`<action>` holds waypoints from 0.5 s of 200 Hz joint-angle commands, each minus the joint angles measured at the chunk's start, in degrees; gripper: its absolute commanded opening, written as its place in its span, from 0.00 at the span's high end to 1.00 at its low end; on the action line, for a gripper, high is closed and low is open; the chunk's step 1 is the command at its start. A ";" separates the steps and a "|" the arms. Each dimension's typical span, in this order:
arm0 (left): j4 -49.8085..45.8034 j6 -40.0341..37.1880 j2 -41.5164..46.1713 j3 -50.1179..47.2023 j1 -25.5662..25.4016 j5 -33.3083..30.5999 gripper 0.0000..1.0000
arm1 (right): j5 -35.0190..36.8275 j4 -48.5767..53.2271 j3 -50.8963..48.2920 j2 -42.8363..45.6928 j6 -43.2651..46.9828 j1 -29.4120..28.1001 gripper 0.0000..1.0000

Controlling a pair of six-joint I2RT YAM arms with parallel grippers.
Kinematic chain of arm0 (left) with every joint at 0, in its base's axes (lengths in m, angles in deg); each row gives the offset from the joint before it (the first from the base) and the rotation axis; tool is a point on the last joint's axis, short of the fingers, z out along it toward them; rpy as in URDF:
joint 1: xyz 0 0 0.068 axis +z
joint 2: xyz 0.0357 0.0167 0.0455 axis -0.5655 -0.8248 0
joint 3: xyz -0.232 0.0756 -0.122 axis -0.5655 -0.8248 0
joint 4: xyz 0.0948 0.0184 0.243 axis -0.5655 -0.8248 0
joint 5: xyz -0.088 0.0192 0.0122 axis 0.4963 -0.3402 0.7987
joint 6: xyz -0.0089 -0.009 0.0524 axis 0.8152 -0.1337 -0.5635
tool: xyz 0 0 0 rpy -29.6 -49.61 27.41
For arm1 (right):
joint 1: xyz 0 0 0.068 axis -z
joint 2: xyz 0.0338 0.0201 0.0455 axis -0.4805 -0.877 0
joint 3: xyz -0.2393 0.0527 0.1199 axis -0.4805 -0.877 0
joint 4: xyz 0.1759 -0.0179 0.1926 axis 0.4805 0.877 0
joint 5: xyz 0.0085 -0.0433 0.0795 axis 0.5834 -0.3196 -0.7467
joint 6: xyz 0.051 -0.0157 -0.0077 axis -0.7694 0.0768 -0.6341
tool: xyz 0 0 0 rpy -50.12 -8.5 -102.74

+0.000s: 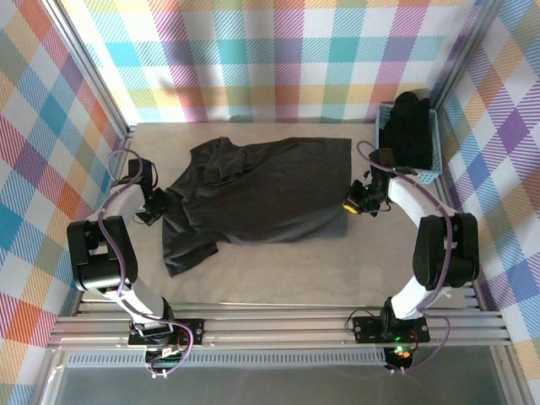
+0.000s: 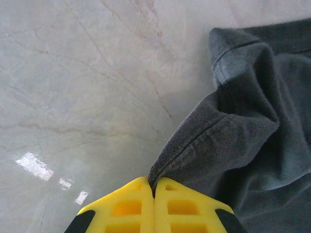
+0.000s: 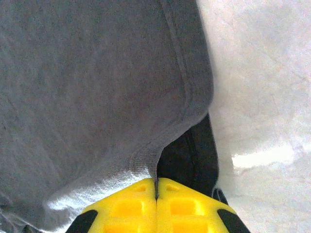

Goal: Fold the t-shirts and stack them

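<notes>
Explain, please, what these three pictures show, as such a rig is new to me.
These are two robot arms at the near edge of a table. The overhead picture looks down from above and behind them; the other two come from a camera on each wrist. A black t-shirt lies rumpled on the table. The left gripper is shut on its left edge, the right gripper on its right edge. A light blue basket at far right holds dark clothing.
</notes>
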 commanded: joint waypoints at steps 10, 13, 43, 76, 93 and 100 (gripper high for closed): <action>-1.46 2.09 1.40 2.28 0.02 -0.53 1.00 | 1.78 2.69 4.48 -5.95 0.37 0.47 1.00; -1.49 2.15 1.38 2.34 0.08 -0.58 1.00 | 1.74 2.61 4.84 -6.43 0.41 0.55 1.00; -1.66 3.08 1.49 2.50 0.03 -1.23 1.00 | 2.94 2.41 9.05 -11.40 -0.42 0.75 1.00; -1.66 3.47 1.57 2.21 0.08 -1.31 1.00 | 2.68 1.56 14.22 -14.23 -1.79 0.84 1.00; -1.66 3.46 1.61 2.13 0.06 -1.40 1.00 | 2.69 2.32 16.65 -14.61 -2.01 0.75 1.00; -1.60 3.49 1.61 2.04 0.08 -1.44 1.00 | 2.71 2.58 17.37 -14.59 -2.03 0.75 1.00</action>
